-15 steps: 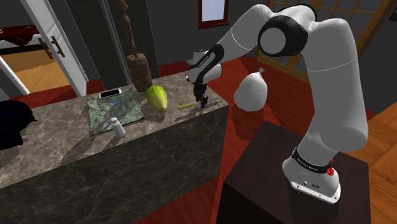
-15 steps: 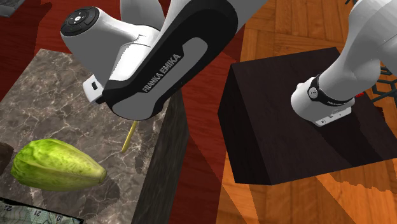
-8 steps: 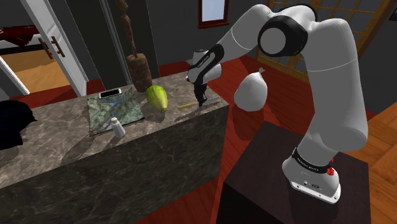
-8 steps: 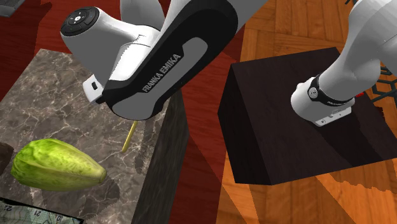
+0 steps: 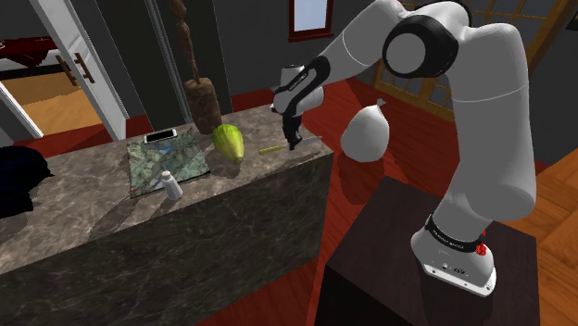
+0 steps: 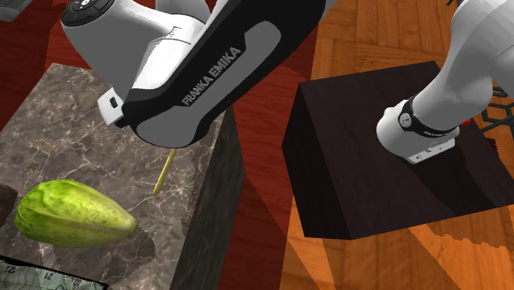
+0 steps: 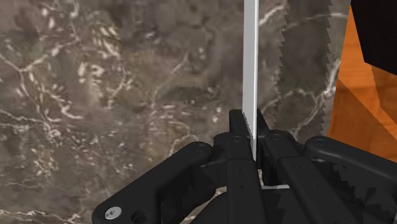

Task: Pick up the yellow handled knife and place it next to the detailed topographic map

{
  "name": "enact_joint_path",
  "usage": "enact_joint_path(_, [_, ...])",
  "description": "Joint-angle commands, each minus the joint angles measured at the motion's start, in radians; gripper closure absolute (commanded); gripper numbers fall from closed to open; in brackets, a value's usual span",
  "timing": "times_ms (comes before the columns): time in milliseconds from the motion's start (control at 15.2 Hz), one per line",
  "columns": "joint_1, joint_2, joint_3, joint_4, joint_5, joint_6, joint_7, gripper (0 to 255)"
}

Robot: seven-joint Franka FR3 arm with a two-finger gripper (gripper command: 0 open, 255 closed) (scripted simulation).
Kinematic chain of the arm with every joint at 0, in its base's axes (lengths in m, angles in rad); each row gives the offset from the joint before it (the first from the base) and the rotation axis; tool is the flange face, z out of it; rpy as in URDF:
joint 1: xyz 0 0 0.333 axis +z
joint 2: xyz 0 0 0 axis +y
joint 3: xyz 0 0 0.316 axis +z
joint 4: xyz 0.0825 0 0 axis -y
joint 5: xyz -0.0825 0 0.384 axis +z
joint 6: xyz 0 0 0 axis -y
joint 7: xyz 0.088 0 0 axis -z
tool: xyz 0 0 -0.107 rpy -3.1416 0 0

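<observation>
Wrist view: the black gripper pinches the knife, its blade running straight out ahead; in the shoulder view the map lies leftward, beyond a green fruit.

Three cameras, all trained on your counter's end.
Shoulder view sits well back, beside and behind the stand, looking down across the counter to the gripper. Second exterior view hangs close above the gripper, facing steeply down. You get the stand, the green fruit beside the gripper and the counter corner in both. Wrist view looks along the fingers, close over the marble, with the knife clasped between them.
</observation>
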Motion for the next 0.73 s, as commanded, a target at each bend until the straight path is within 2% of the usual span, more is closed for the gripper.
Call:
enact_joint_path(0, [0.003, -0.016, -0.004, 0.006, -0.007, -0.021, 0.006, 255])
enact_joint_path(660, [0.017, -0.099, -0.024, 0.029, -0.043, -0.124, 0.03, 255])
